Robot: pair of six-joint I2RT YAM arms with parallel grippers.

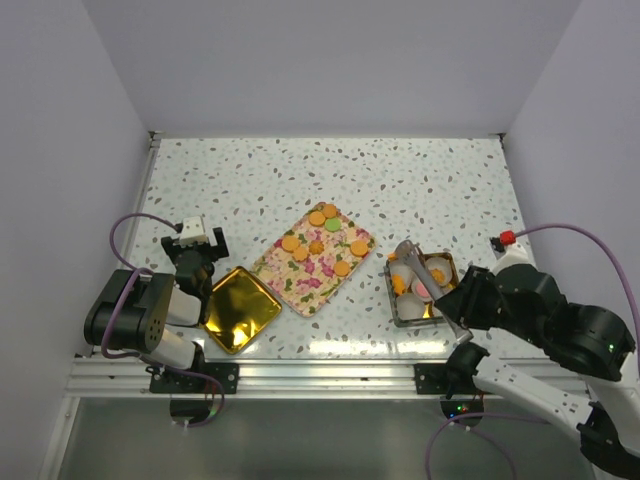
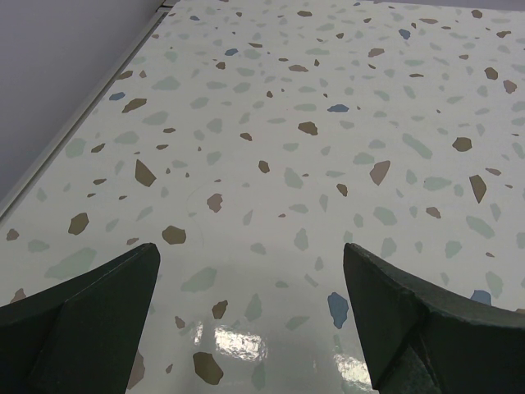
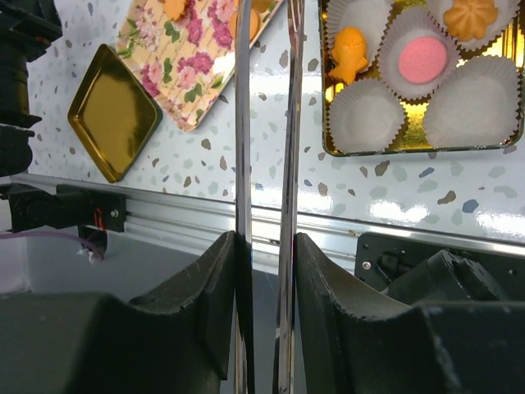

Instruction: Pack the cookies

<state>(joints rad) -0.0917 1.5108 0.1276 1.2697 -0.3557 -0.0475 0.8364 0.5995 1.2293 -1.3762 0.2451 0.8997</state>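
Observation:
Several cookies, mostly orange and one green, lie on a floral tray at mid-table. A gold box holds white paper cups; in the right wrist view three cups hold an orange cookie, a pink one and another orange one. My right gripper is shut on metal tongs, whose tips reach over the box's left part. My left gripper is open and empty over bare table, left of the tray.
A gold lid lies at the front left, beside my left arm, and shows in the right wrist view. Two cups in the box are empty. The table's front rail runs just below the box and lid.

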